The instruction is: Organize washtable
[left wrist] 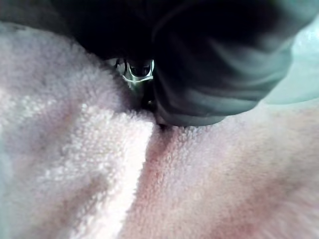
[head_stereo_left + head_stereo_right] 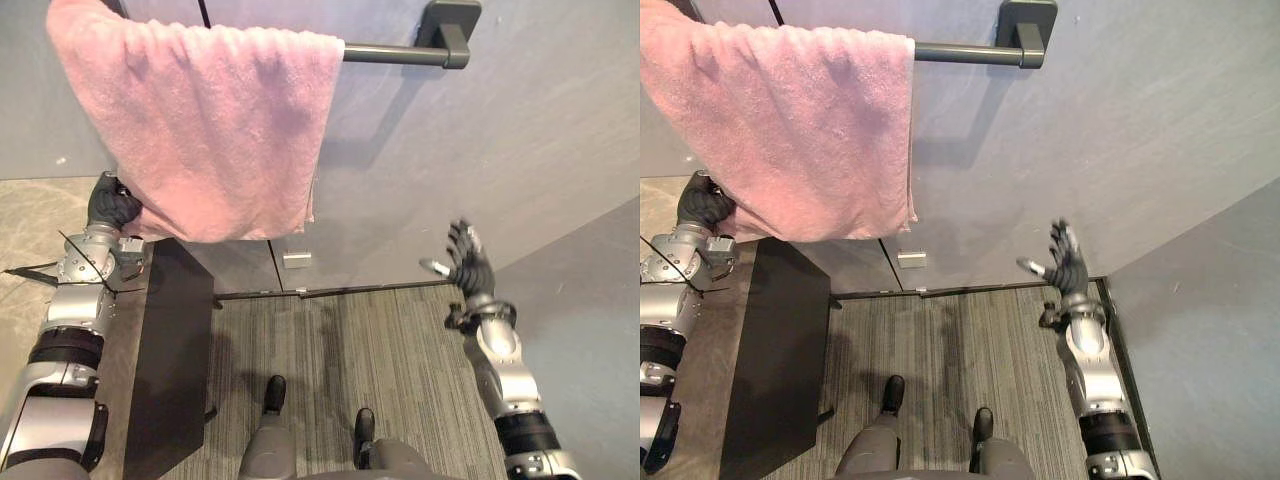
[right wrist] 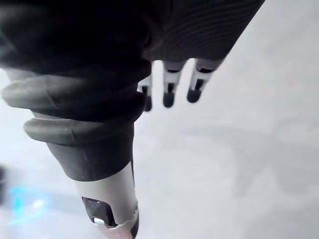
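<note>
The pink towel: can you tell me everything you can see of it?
The pink towel looks like soft, fluffy terry cloth. It hangs draped over a dark grey rail fixed to the grey wall. The robot's left hand meets its lower left corner, where the cloth creases.

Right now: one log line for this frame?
towel: pink, draped on rail | left hand: at towel's lower edge | right hand: open, empty

towel [image 2: 210,130]: pink terry cloth, seen as thick, looped, matt | rail [image 2: 385,53] through towel: dark metal, satin finish noted | wall [image 2: 500,150] behind towel: grey, smooth, matt | floor [image 2: 330,350] below towel: ribbed carpet, rough | dark box [image 2: 175,370] below towel: black, smooth, matt
</note>
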